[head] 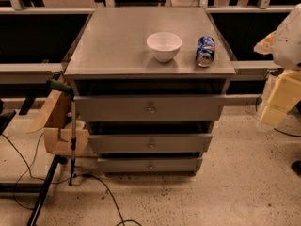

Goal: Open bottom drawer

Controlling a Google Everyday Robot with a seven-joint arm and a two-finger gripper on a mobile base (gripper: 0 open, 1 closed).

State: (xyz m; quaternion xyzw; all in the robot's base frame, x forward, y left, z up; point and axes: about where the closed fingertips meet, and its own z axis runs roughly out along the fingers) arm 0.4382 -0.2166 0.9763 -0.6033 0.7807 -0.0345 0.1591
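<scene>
Three look-alike fronts: wrong-drawer risk.
Gripper (289,37) far right, well apart from bottom drawer (122,165), claw open; risks slipping off knob (150,165) or catching middle drawer (122,144).

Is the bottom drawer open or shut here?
Shut: the bottom drawer sits back under the middle drawer front, no interior showing.

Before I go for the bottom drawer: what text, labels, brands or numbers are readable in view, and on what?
Blue can lying on the cabinet top: pale markings, too blurred to read.
White bowl: no text.
Bottom drawer and the two drawer fronts above it: no text or labels.
Gripper at the right edge, level with the cabinet top, away from the drawers: no text visible.
</scene>
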